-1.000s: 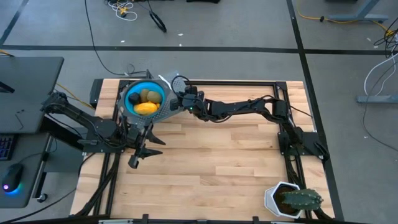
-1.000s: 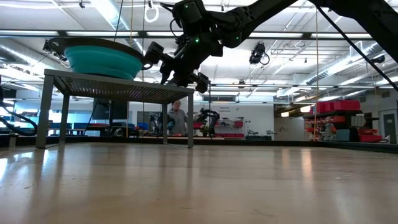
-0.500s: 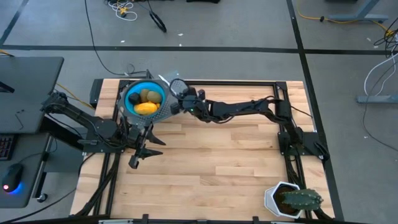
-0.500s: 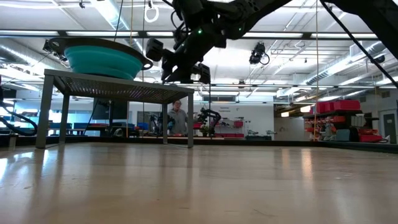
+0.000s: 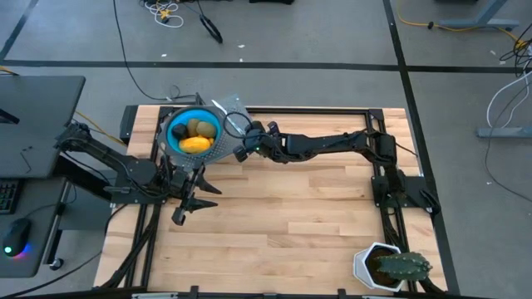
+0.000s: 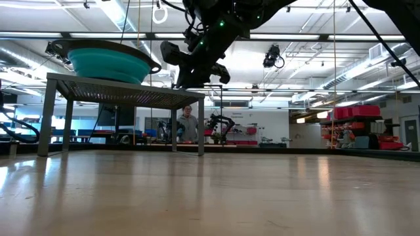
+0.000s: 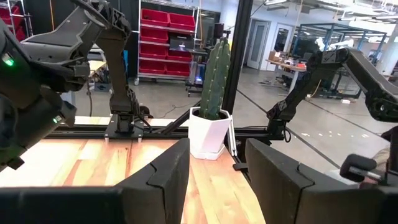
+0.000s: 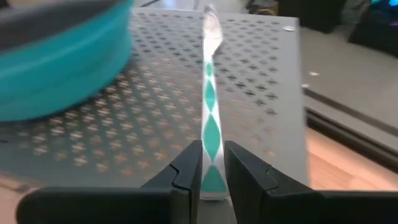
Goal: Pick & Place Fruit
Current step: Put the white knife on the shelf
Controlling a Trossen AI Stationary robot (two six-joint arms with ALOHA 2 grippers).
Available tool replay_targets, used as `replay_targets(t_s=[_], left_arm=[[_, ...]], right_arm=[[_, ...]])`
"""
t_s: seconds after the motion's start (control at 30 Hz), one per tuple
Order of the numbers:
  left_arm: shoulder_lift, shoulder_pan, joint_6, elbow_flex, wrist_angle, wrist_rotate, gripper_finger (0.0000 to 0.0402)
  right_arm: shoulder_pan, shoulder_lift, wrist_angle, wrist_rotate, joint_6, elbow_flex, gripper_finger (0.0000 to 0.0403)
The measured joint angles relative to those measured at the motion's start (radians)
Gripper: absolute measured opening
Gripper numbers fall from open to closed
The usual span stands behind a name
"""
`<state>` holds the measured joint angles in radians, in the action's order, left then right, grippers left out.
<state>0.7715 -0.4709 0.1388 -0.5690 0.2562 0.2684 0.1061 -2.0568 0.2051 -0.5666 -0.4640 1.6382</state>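
Note:
A blue bowl [image 5: 193,131] stands on a grey perforated stand [image 5: 218,149] at the table's far left. In it lie the fruit: a yellow oblong [image 5: 195,144], two olive ovals [image 5: 199,126] and a black ball [image 5: 179,131]. My right gripper [image 5: 235,135] hangs just right of the bowl, above the stand, shut on a thin stick [image 8: 209,93] with a teal diamond pattern. The stick's far end reaches over the stand next to the bowl [image 8: 56,68]. My left gripper [image 5: 193,206] waits nearer, in front of the stand, open and with nothing between its fingers [image 7: 214,155]. My right gripper pinches the stick's near end [image 8: 210,146] between its two fingers. The fingers slant down from the table's right side, and the stick runs on straight ahead of them. It is held above the perforated stand; whether its far tip [image 8: 210,14] touches the stand, I cannot tell.
A cactus in a white pot [image 5: 386,267] stands at the near right corner, also seen ahead of the left gripper [image 7: 210,118]. The wooden table top [image 5: 283,216] lies between the arms. The stand's legs [image 6: 46,118] hold the bowl [image 6: 108,62] high. A person [image 6: 188,123] stands far behind.
My right gripper has moved a little beside the bowl and rolled about its wrist, tipping more downward. It stays shut on the stick, which has swung with it toward the bowl.

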Motion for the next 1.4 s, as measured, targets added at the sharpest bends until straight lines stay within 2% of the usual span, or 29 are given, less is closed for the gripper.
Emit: replay_targets(t_s=[0.13, 0.4, 0.93, 1.07, 1.4], left_arm=[[0.000, 0.000, 0.002, 0.000, 0.000, 0.000, 0.0165], [0.000, 0.000, 0.002, 0.000, -0.001, -0.001, 0.0165], [0.000, 0.000, 0.000, 0.000, -0.001, 0.000, 0.0165], [0.000, 0.000, -0.001, 0.000, -0.001, 0.000, 0.0165], [0.000, 0.000, 0.000, 0.000, 0.000, 0.000, 0.0165]], right_arm=[[0.006, 0.000, -0.032, 0.064, 0.014, 0.000, 0.0076], [0.005, 0.000, -0.079, 0.079, 0.054, 0.000, 0.0076], [-0.002, 0.000, -0.032, 0.083, 0.043, 0.000, 0.0076], [-0.009, 0.000, -0.052, 0.134, 0.054, 0.000, 0.0076], [-0.015, -0.001, -0.057, 0.106, 0.054, 0.000, 0.0076]])
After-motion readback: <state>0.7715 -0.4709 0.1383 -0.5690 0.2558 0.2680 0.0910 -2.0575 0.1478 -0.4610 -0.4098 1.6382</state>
